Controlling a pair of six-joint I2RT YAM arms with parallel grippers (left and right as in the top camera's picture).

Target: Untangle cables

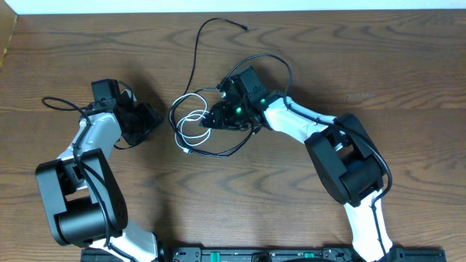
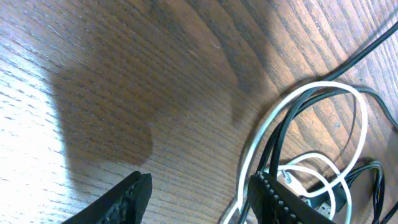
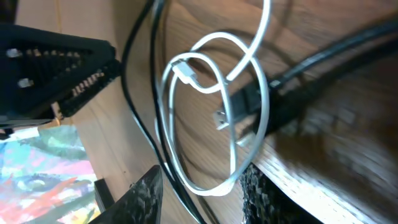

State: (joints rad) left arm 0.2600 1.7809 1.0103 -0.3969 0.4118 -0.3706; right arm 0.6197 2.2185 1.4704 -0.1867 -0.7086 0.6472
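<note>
Loosely, white cable [image 2: 323, 87] loops across black cables [image 2: 367, 48].

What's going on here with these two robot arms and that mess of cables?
Two robot arms are sorting a tangle of cables on a wooden table. The right claw is open low over it, a loop of the white cable between its fingers. The left claw is open beside the pile over bare wood, holding nothing. The black cables lie looped with the white one, not yet separated.

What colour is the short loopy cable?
The short cable is white; the right wrist view shows it best.
</note>
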